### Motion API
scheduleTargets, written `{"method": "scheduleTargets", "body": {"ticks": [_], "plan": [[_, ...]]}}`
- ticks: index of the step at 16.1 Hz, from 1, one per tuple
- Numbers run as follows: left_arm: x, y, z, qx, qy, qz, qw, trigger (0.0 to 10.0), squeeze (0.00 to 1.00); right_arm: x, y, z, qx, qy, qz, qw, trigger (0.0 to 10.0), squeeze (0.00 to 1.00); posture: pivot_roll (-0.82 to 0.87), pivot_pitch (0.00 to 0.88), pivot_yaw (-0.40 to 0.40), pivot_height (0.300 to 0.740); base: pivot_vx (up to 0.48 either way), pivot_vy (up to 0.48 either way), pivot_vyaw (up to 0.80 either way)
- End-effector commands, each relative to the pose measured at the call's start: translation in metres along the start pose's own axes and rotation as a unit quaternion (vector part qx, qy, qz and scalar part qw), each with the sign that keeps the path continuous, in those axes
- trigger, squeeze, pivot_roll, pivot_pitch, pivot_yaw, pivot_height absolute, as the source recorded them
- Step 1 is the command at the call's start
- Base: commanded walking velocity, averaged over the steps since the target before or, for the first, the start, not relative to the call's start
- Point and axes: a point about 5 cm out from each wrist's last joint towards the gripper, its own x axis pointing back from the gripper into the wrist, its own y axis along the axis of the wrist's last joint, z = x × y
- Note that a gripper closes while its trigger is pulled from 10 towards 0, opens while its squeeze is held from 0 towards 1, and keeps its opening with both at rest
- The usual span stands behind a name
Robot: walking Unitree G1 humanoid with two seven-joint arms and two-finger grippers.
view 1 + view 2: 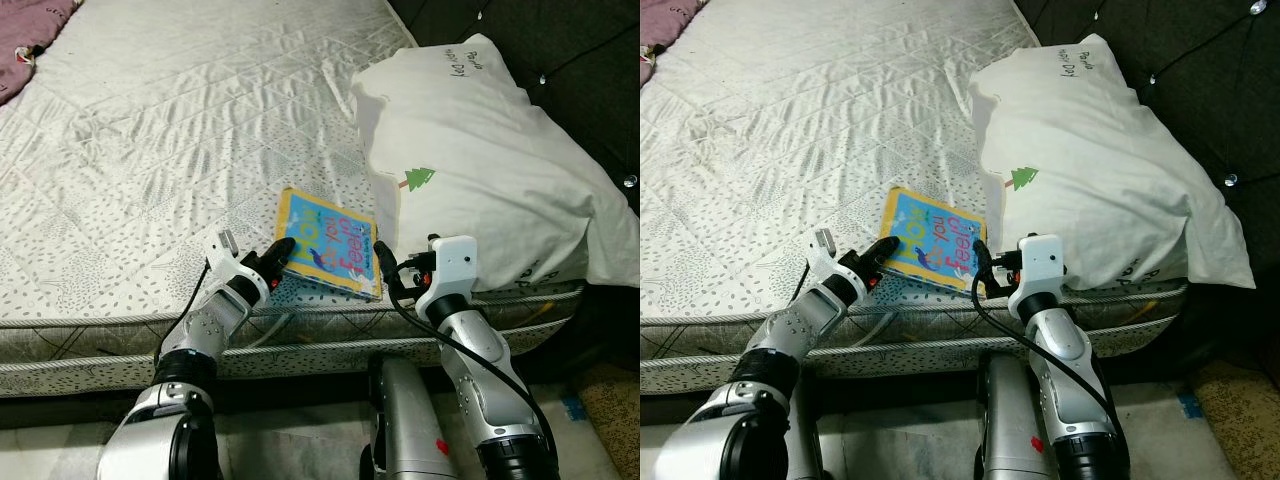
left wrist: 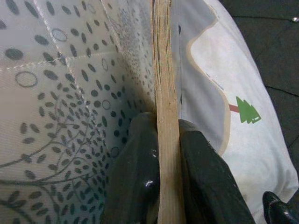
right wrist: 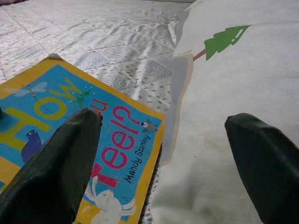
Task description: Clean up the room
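A children's picture book [image 1: 330, 243] with a blue and yellow cover is held tilted near the front edge of the bed, its right side tucked against a white pillow [image 1: 480, 150]. My left gripper [image 1: 280, 250] is shut on the book's left edge. In the left wrist view both black fingers [image 2: 140, 158] press the book's page edge [image 2: 164, 70] between them. My right gripper [image 3: 163, 120] is open at the book's right corner, one finger over the cover [image 3: 60, 102] and the other over the pillow [image 3: 243, 70].
The white patterned mattress [image 1: 150, 150] stretches away to the left and back. A purple cloth [image 1: 30, 30] lies at its far left corner. A dark tufted headboard [image 1: 580, 60] rises behind the pillow. My torso [image 1: 405, 420] stands against the bed's front edge.
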Motion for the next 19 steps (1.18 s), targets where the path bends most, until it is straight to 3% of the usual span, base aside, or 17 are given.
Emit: {"method": "scheduleTargets", "body": {"ticks": [1,7,11,14,19], "plan": [[-0.001,-0.015,0.003,-0.003,0.010,0.040,0.999,10.0,1.00,0.000,0.002,-0.004,0.004,-0.009,-0.004,1.000,10.0,0.00,-0.10,0.090,-0.053,0.480,0.000,0.000,0.00],[0.001,-0.025,0.012,0.000,0.040,0.046,0.998,10.0,1.00,-0.002,0.002,-0.003,0.004,-0.008,-0.006,1.000,10.0,0.00,-0.09,0.078,-0.052,0.480,0.000,0.000,0.00],[0.003,-0.018,0.017,-0.007,0.050,0.040,0.998,10.0,1.00,-0.003,0.003,-0.003,0.005,-0.008,-0.007,1.000,10.0,0.00,-0.09,0.074,-0.049,0.480,0.000,0.000,0.00],[0.007,-0.011,0.022,-0.034,0.063,0.037,0.997,10.0,1.00,-0.003,0.003,-0.003,0.004,-0.008,-0.008,1.000,10.0,0.00,-0.09,0.071,-0.047,0.480,0.000,0.000,0.00],[0.016,-0.018,0.025,-0.048,0.055,0.056,0.996,10.0,1.00,-0.005,0.003,-0.002,0.003,-0.006,-0.009,1.000,10.0,0.00,-0.07,0.066,-0.047,0.480,0.000,0.000,0.00]]}}
